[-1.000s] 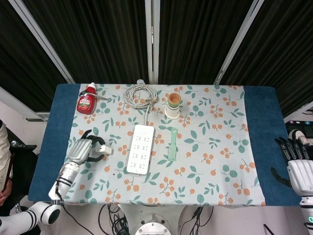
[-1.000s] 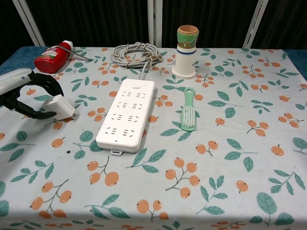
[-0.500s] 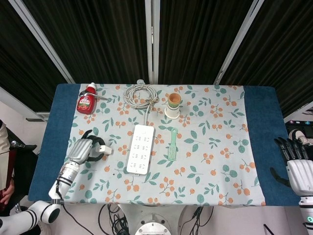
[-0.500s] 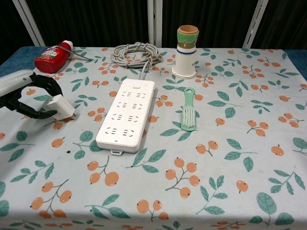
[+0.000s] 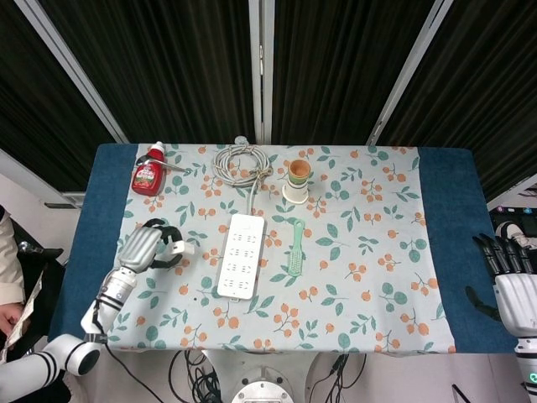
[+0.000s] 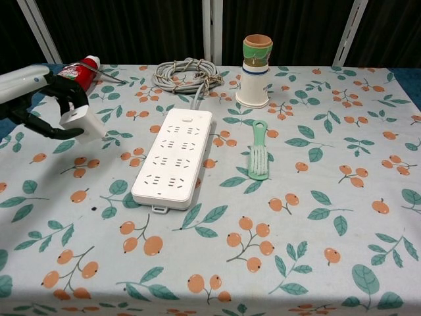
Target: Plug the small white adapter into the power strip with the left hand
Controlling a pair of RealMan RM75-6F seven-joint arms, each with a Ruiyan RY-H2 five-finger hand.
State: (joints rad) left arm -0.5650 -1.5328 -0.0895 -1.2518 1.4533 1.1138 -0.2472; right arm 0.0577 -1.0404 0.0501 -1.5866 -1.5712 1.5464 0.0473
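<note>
My left hand (image 5: 149, 247) (image 6: 41, 100) holds the small white adapter (image 5: 179, 248) (image 6: 80, 119) lifted off the cloth, left of the white power strip (image 5: 239, 255) (image 6: 172, 157). The strip lies lengthwise at mid-table with its sockets facing up, its grey cable (image 5: 242, 162) (image 6: 186, 74) coiled behind it. A gap separates the adapter from the strip's left edge. My right hand (image 5: 508, 277) hangs beyond the table's right edge with fingers apart, holding nothing; the chest view does not show it.
A red bottle (image 5: 148, 172) (image 6: 71, 78) lies at the back left, close behind my left hand. A stacked cup (image 5: 297, 180) (image 6: 256, 62) stands behind the strip's right side. A green brush (image 5: 296, 247) (image 6: 258, 150) lies just right of the strip.
My left hand has risen from the cloth with the adapter in its grip and shifted slightly back and toward the strip. The right hand has stayed put.
</note>
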